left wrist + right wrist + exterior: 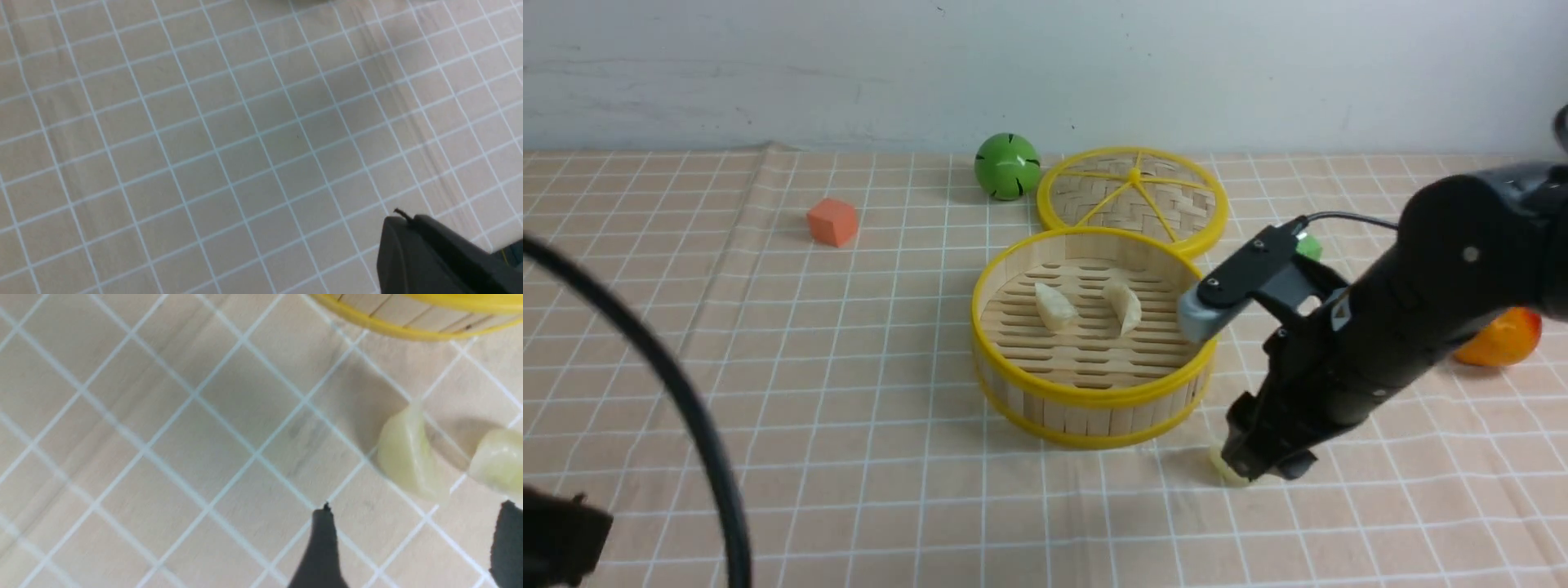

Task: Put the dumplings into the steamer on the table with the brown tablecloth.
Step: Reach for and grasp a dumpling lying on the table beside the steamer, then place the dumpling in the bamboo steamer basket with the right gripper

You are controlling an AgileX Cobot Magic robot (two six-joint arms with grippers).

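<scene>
A wide table (pixel 645 245) lies under the brown tablecloth (pixel 849 367), whose white grid runs back to a pale, scuffed wall (pixel 768 65); a long crease slants through the cloth on the robot's left. The cloth's back edge meets the wall, while the table's other edges fall almost wholly outside the views. The steamer (pixel 1094 396) stands near the middle, with two dumplings (pixel 1055 307) lying side by side but apart on its slatted floor. Its woven lid (pixel 1168 208) lies flat just behind, its rim touching or almost touching the steamer's back rim, and a green ball (pixel 1007 166) sits just beside the lid on the left. An orange cube (pixel 832 221) stands alone farther left, and the widest open stretch of cloth spreads in front of it, crossed near the camera by a black cable (pixel 686 408). To the right there is less room: a green cube (pixel 1309 246) peeps out behind the right arm, and an orange fruit (pixel 1499 339) sits beyond it. The right gripper (pixel 1266 472) is low over the cloth, just off the steamer's near-right wall, its jaws spread wide and gripping nothing. Two more dumplings lie on the cloth there: one (pixel 410 457) ahead of the gap between the jaws, the other (pixel 496 461) close by one fingertip. The left gripper (pixel 412 245) hangs over plain cloth, with only a dark corner showing, and its jaws are shut.
</scene>
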